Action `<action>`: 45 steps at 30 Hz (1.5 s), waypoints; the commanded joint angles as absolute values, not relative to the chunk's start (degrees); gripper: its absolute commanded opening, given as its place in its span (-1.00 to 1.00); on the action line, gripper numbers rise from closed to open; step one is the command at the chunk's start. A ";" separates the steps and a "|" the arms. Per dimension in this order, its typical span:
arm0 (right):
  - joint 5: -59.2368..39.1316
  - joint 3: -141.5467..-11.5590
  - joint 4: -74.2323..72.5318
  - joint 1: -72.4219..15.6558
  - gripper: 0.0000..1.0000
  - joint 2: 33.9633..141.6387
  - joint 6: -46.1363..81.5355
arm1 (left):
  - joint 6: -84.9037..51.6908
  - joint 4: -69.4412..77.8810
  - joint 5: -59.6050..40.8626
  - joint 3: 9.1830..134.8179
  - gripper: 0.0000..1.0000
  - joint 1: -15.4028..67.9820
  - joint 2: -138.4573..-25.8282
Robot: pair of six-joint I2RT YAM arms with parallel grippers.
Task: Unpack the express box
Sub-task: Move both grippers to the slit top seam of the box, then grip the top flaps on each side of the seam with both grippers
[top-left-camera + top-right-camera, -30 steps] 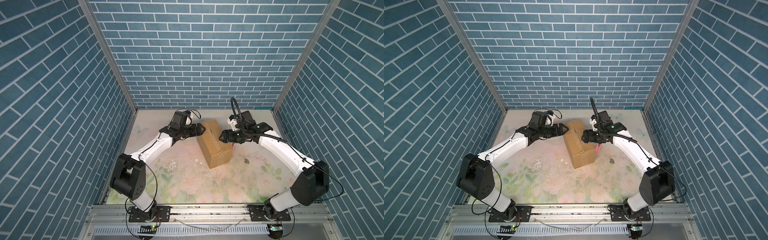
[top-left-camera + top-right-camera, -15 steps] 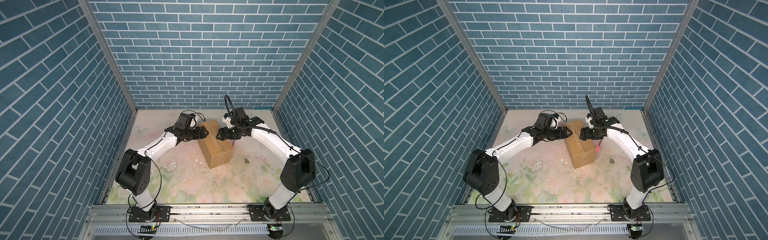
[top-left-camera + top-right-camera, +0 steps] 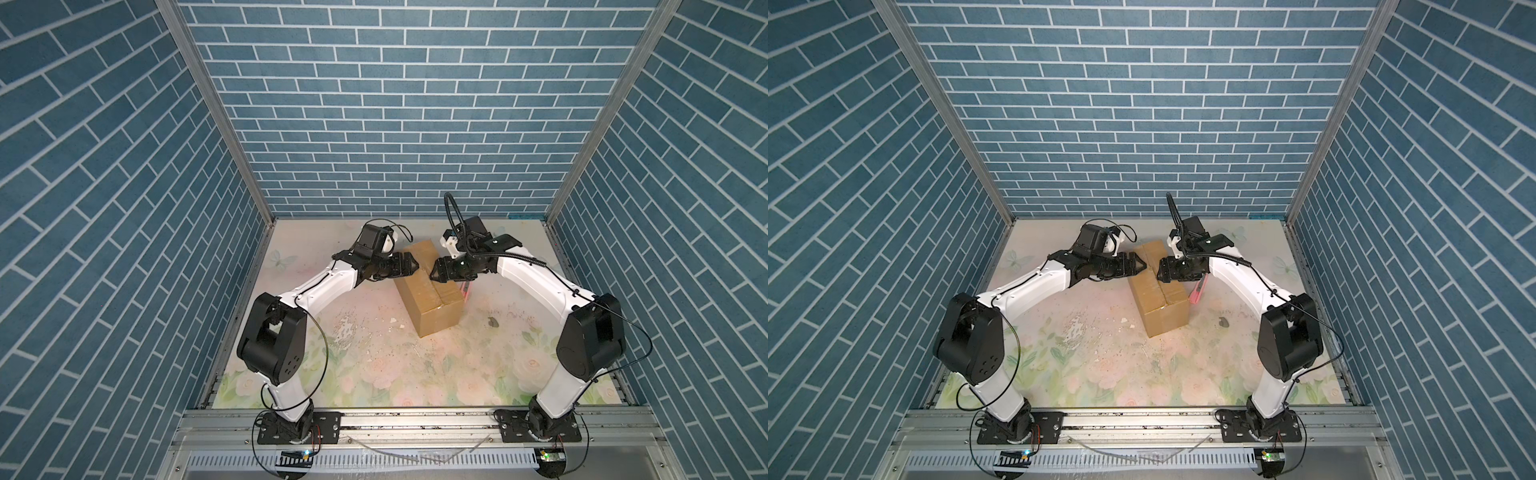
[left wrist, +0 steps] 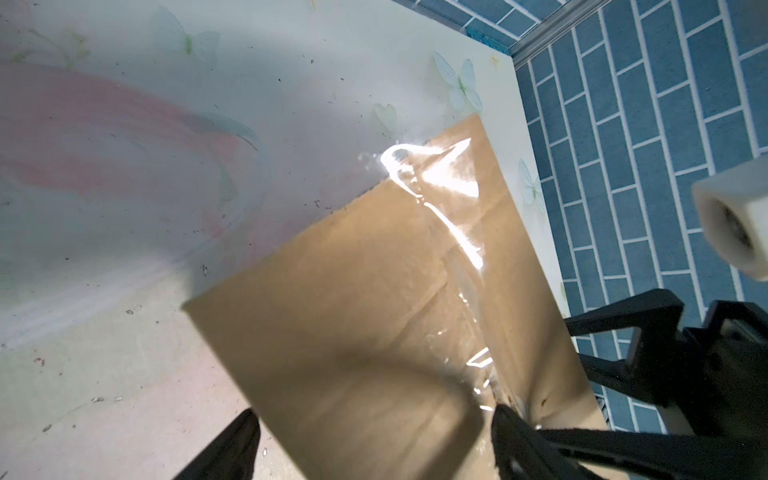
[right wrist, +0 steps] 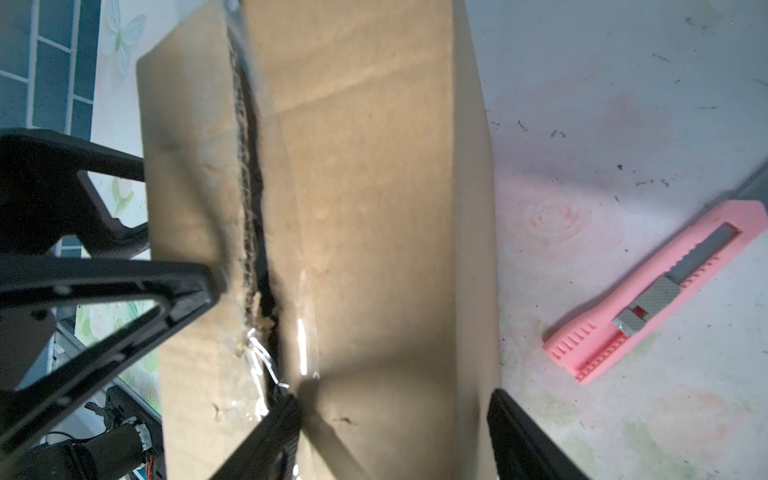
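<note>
The box (image 3: 432, 297) lies toward the back middle of the surface (image 3: 374, 357), its taped top seam slit open. The left pincer (image 3: 417, 263) and right pincer (image 3: 431, 276) meet over it, both spread wide, each straddling one flap, holding nothing. A pink knife (image 5: 656, 291) lies just beside the box.

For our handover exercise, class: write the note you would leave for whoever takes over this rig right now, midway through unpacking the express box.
Left gripper: open, jaws astride the left flap of the express box.
Right gripper: open, one fingertip at the seam, the other at the box's right edge.
Pink knife lies on the table, right of the box.
Done: seam slit. Left: lift both flaps, empty the box.
</note>
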State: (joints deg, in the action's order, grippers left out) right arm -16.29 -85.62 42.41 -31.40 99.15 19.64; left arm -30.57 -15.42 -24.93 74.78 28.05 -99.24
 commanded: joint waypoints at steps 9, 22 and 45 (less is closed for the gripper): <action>-10.49 -79.06 38.91 -37.77 0.31 95.80 36.28 | -26.29 -19.14 -25.77 79.30 0.75 27.72 -101.16; -7.37 -73.05 30.25 -43.50 0.20 94.37 48.38 | -22.21 -26.68 -29.70 81.34 0.77 25.99 -97.73; -8.26 -71.46 23.47 -43.45 0.02 97.91 52.90 | -9.78 -50.38 -7.73 87.67 0.93 35.79 -95.11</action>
State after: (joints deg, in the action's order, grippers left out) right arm -8.32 -74.06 22.63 -42.76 95.04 50.04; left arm -11.22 -47.77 -10.61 85.95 33.82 -95.79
